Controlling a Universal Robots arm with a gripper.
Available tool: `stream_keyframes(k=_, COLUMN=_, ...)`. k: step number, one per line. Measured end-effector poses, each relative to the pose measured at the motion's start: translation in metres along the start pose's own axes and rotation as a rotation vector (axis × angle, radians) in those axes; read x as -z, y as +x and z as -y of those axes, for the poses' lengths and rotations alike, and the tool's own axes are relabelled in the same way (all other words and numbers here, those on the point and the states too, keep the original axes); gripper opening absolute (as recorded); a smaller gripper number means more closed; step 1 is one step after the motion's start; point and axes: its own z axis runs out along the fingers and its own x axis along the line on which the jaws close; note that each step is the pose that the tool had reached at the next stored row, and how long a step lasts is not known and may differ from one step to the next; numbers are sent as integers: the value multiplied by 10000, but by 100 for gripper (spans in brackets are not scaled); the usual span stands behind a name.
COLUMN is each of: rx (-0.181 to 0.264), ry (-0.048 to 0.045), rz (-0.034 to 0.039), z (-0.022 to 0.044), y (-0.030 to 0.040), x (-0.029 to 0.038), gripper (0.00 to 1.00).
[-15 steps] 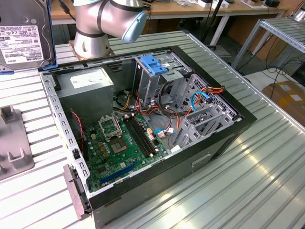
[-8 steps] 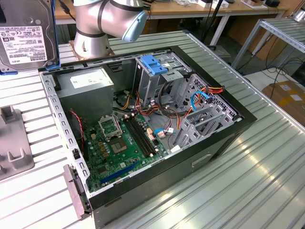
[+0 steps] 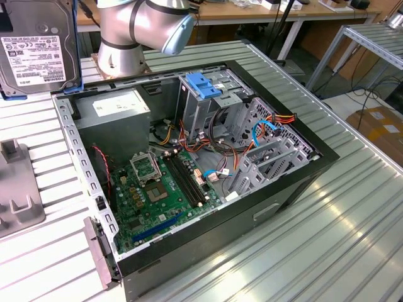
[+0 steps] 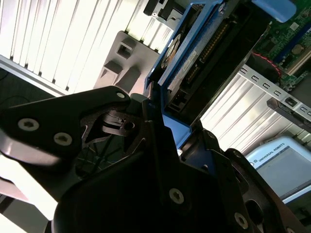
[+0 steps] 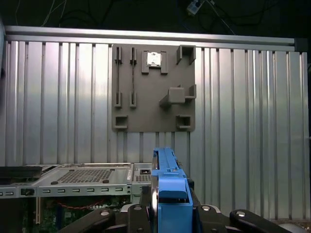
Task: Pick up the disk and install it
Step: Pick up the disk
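The disk (image 3: 34, 50), a grey metal drive with blue side rails, hangs upright in the air at the exterior view's upper left, above the table beside the open computer case (image 3: 302, 189). In the second wrist view my gripper (image 4: 172, 127) is shut on the disk (image 4: 194, 53), its black fingers (image 4: 150, 121) pressing the blue rail at one end. The first wrist view looks along the blue edge of the disk (image 5: 167, 179), which stands up from between the sides of the gripper (image 5: 170, 211).
Inside the case are a green motherboard (image 3: 157, 195), a power supply (image 3: 116, 116), coloured cables and a metal drive cage with a blue bracket (image 3: 204, 85). A grey fixture plate (image 5: 153, 92) lies on the ribbed table. The arm's base (image 3: 123, 44) stands behind the case.
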Motion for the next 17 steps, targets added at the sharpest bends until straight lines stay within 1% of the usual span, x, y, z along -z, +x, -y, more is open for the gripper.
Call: stream_keyframes(k=17, rx=0, ry=0, rz=0, z=51, y=86, x=9, gripper=37)
